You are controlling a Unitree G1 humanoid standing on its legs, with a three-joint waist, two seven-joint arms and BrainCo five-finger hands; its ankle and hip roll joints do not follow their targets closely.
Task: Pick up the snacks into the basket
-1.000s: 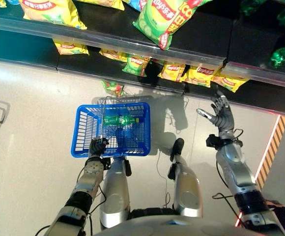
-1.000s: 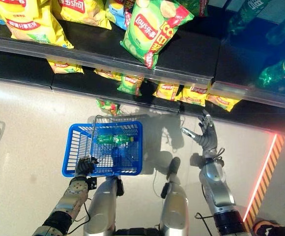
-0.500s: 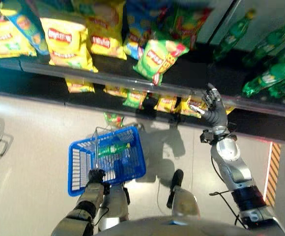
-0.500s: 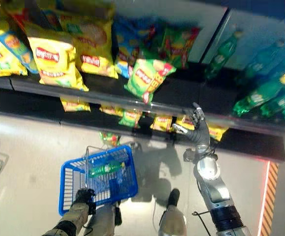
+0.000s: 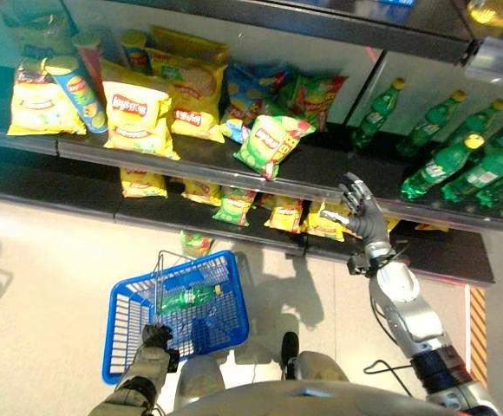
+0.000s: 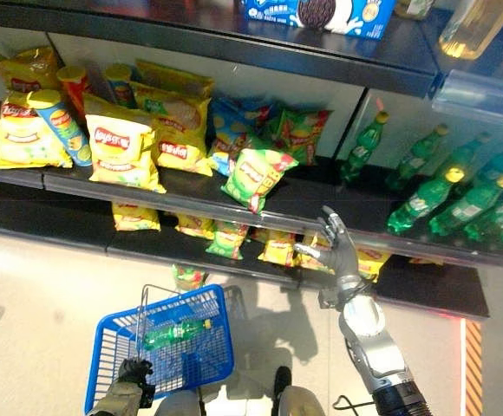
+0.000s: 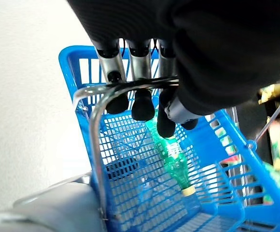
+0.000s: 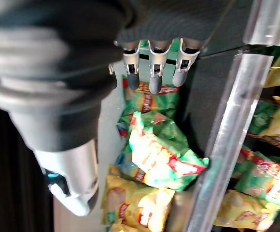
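In the left eye view we carry the blue basket point(image 5: 175, 314) low on our left side, our left hand point(image 5: 155, 334) at its wire handle; a green bottle point(image 5: 187, 297) lies inside. Our right hand point(image 5: 362, 212) is raised with straight, spread fingers, holding nothing, in front of the shelf edge point(image 5: 234, 167).

In the right eye view the snacks are on the shelves: a green chip bag point(image 6: 256, 176) leans at the front of the middle shelf, just left of our right hand point(image 6: 336, 251), with yellow bags point(image 6: 126, 152) further left and small packets point(image 6: 277, 251) on the shelf below.

In the left wrist view our fingers point(image 7: 115, 92) curl round the metal handle point(image 7: 125, 86), closed on it.

In the right wrist view our relaxed fingers point(image 8: 154, 72) hang above a green and yellow bag point(image 8: 164, 154), not touching.

We judge these bags light, puffy and crinkly, with slick film and brittle contents. We would pinch the flat sealed top edge or lightly span the bag's sides, never squeeze the middle.
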